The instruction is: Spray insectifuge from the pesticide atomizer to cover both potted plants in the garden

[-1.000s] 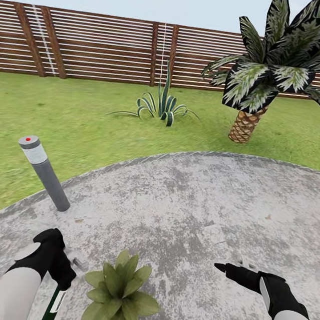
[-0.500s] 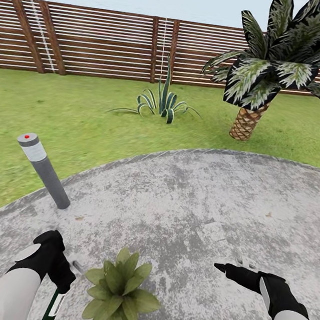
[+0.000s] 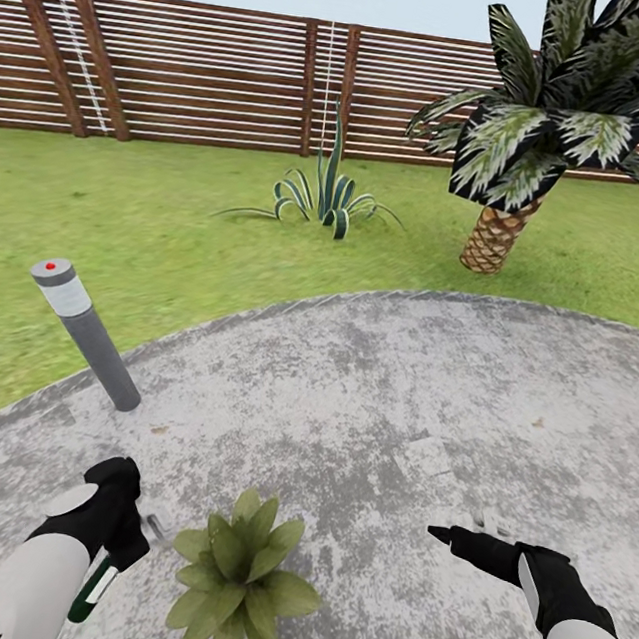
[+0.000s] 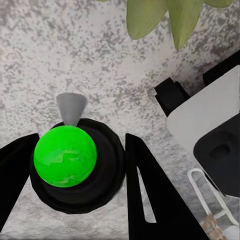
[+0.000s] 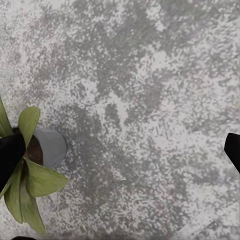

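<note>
The pesticide atomizer (image 3: 91,587) is a dark green bottle with a white label, held tilted in my left gripper (image 3: 119,543), which is shut on it. Its grey nozzle (image 3: 157,524) points toward a potted plant (image 3: 235,576), a low rosette of green leaves on the paved patio (image 3: 378,408) just right of the gripper. In the left wrist view the atomizer's green top (image 4: 65,156) sits between the black fingers (image 4: 145,190), with plant leaves (image 4: 170,15) beyond. My right gripper (image 3: 458,532) hovers open over bare paving right of the plant. The right wrist view shows the plant's grey pot (image 5: 50,146).
A grey bollard lamp (image 3: 84,331) with a red dot stands at the patio's left edge. Lawn (image 3: 150,227) lies beyond, with a spiky potless plant (image 3: 325,199), a palm (image 3: 548,118) at the back right and a brown slat fence (image 3: 191,71).
The head camera has tipped down slightly. My left gripper has shifted a little right toward the plant, and the bottle now leans more.
</note>
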Robot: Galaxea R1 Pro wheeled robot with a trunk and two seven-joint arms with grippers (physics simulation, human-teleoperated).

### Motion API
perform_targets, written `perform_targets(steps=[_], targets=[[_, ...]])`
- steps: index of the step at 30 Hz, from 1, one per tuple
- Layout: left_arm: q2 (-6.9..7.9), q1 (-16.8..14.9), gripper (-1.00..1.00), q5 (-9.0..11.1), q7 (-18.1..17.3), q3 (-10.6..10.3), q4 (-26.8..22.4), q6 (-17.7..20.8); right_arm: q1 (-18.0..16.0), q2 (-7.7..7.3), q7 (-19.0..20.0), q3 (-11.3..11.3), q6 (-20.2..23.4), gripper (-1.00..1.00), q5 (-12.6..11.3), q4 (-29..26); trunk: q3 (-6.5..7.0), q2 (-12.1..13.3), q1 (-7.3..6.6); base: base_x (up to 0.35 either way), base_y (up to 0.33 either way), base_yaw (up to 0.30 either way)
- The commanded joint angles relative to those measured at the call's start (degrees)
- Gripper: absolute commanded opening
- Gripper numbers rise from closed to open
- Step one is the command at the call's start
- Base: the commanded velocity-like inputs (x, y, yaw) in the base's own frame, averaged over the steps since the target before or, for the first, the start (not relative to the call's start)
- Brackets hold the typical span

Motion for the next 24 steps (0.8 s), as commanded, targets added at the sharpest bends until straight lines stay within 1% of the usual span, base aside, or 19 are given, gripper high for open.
perform_targets(steps=[1,16,23,24], targets=[[-0.04,0.0,-1.0,-0.3,-0.3,0.2,0.0,0.5,-0.1,0.05,0.5,-0.5,0.3,1.0,0.6,-0.1,-0.12,0.0,0.0,0.0,0.0,0.0],[-0.05,0.0,-1.0,0.1,-0.1,0.3,-0.1,0.4,-0.1,0.05,0.6,-0.5,0.3,1.0,0.6,-0.1,-0.26,0.0,0.0,0.0,0.0,0.0],[-0.06,-0.1,-1.0,0.2,-0.1,0.5,-0.1,0.4,-0.1,0.05,0.6,-0.5,0.3,1.0,0.6,-0.1,-1.52,-2.8,1.53,0.0,0.0,0.0],[-0.05,0.0,-1.0,0.2,-0.1,0.5,-0.1,0.4,-0.1,0.05,0.6,-0.5,0.3,1.0,0.6,-0.1,-1.52,-2.8,1.53,0.0,0.0,0.0]])
